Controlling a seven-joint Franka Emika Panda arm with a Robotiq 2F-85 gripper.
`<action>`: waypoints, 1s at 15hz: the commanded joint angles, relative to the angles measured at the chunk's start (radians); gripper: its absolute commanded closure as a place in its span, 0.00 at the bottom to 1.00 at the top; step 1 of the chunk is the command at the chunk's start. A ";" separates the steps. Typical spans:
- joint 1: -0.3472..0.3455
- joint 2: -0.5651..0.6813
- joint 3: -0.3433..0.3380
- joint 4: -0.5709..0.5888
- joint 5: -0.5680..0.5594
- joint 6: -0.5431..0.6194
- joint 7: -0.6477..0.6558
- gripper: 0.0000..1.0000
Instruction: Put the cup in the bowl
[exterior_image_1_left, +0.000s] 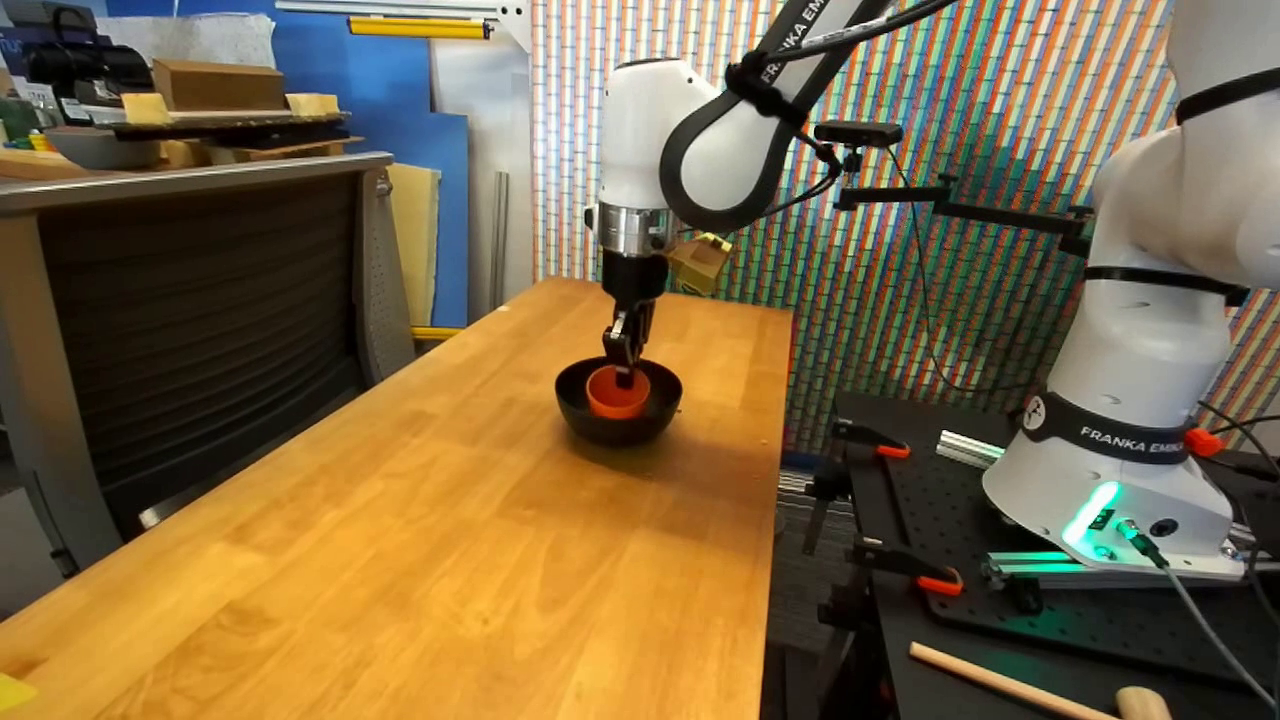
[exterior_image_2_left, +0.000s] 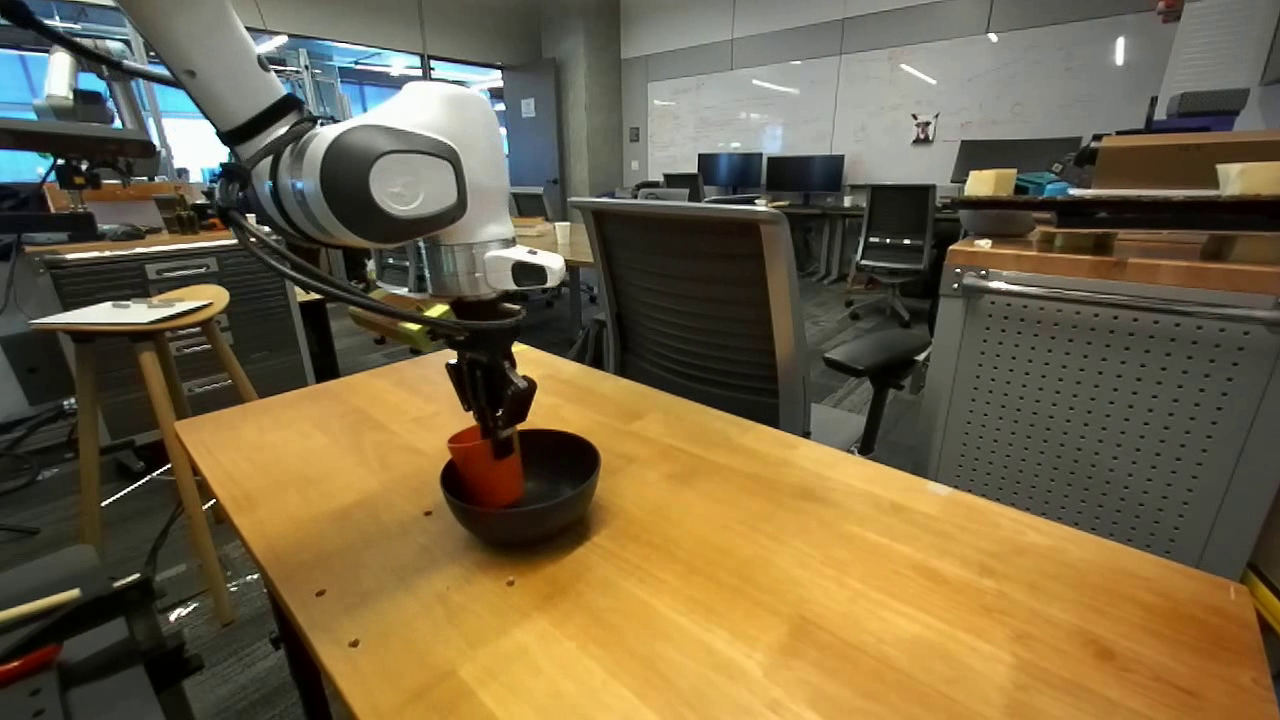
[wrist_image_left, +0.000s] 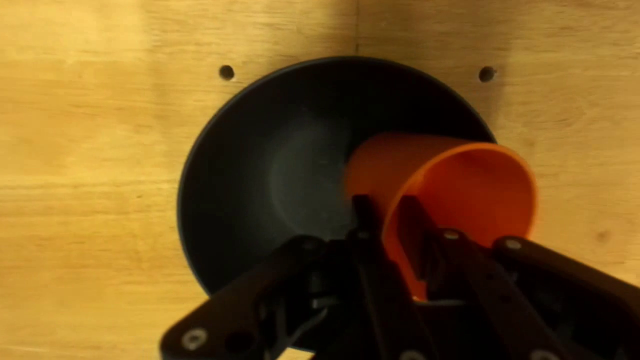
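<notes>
1. Small orange-red plastic cup (exterior_image_2_left: 487, 478), tapered. Lower end partly hidden, in both exterior views, by the wall of a round, matte black bowl (wrist_image_left: 300, 150); whether it meets the bottom I cannot make out.
2. The bowl, standing on the honey-coloured wooden bench (exterior_image_1_left: 450, 560). In my wrist view its lower edge is mostly covered by the black two-fingered pincer (wrist_image_left: 387, 210), dark on dark.
3. White robot arm (exterior_image_1_left: 640, 150), cut off by the top edge in both exterior views.
4. Flat yellow piece (exterior_image_1_left: 14, 692), cropped at the lower left of an exterior view; too little shows for me to identify it.
5. Position of the cup: inside the bowl, off-centre, tilted, right at the pincer's lower end.
6. The pincer: pointing down, fingers (wrist_image_left: 364, 215) close together astride the cup's wall, one outside, one within the mouth. From my remote seat I cannot tell whether they press on the plastic.
</notes>
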 joint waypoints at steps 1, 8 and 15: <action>-0.024 0.020 0.028 0.056 0.107 -0.035 -0.143 0.46; 0.026 -0.130 0.008 0.045 -0.068 -0.093 -0.154 0.00; 0.052 -0.292 0.053 0.066 0.167 -0.354 -0.478 0.00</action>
